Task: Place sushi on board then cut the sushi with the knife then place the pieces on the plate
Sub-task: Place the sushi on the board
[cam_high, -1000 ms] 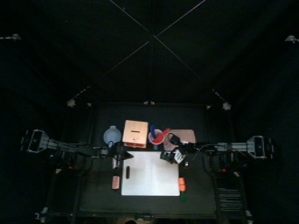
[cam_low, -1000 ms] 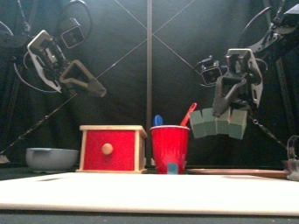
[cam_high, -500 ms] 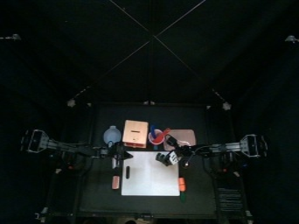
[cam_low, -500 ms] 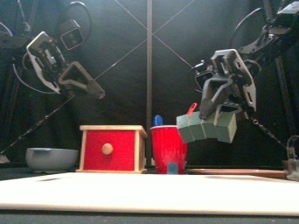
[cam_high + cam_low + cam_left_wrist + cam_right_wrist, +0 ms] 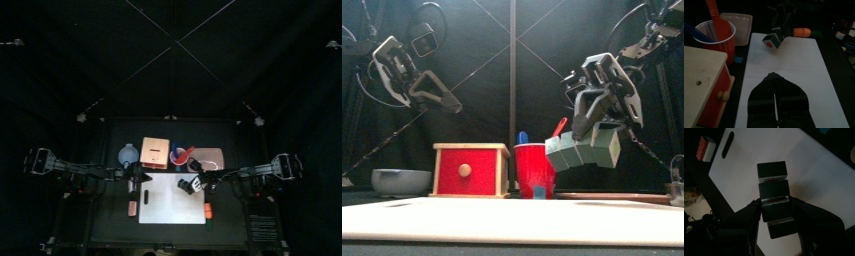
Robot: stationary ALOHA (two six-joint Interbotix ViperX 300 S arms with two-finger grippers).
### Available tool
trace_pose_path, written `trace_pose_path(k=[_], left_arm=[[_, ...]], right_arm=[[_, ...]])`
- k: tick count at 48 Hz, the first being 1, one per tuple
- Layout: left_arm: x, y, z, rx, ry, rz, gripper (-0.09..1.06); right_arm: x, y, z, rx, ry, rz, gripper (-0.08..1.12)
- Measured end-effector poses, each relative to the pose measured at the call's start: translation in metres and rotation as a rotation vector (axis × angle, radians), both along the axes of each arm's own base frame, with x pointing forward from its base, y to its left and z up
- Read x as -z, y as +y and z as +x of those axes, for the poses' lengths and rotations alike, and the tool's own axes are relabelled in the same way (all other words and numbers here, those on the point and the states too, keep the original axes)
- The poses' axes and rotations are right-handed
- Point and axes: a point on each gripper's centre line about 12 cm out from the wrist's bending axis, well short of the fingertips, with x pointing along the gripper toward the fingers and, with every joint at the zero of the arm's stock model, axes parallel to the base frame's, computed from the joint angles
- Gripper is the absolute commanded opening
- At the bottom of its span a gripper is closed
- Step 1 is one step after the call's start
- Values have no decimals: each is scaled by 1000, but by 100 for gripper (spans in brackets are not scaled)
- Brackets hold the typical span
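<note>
Nearest us lies the white board point(image 5: 513, 222); above it our right tool point(image 5: 595, 132) hangs clamped on the sushi roll point(image 5: 585, 150), so we judge step one in hand: lower it flat, then let go. Our left tool point(image 5: 774, 79) hovers clenched on nothing. Only the front view shows the roll clear of the board; behind stands the red cup point(image 5: 537, 170).

Top view: very dim. Upper half near black; only the white cutting board point(image 5: 175, 199) at lower centre reads bright.
Front view: brighter. Board's near edge along the bottom is a soft, out-of-focus pale band.
Left wrist view: board evenly lit; left tool point(image 5: 773, 74) a black silhouette, bottom centre.
Right wrist view: sushi roll point(image 5: 774, 198) near black, with faint pale glints at its seams.
</note>
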Motion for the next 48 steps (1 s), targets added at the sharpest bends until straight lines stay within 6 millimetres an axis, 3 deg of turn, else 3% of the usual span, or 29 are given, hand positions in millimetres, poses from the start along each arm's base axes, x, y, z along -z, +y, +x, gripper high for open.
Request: trace_pose_path(k=[26,48], left_arm=[[0,0,0,-1,2,-3,-2],[0,0,0,-1,2,-3,-2]], right_arm=[[4,11,13,-22,193,-67,66],[0,46,23,166,179,-78,66]])
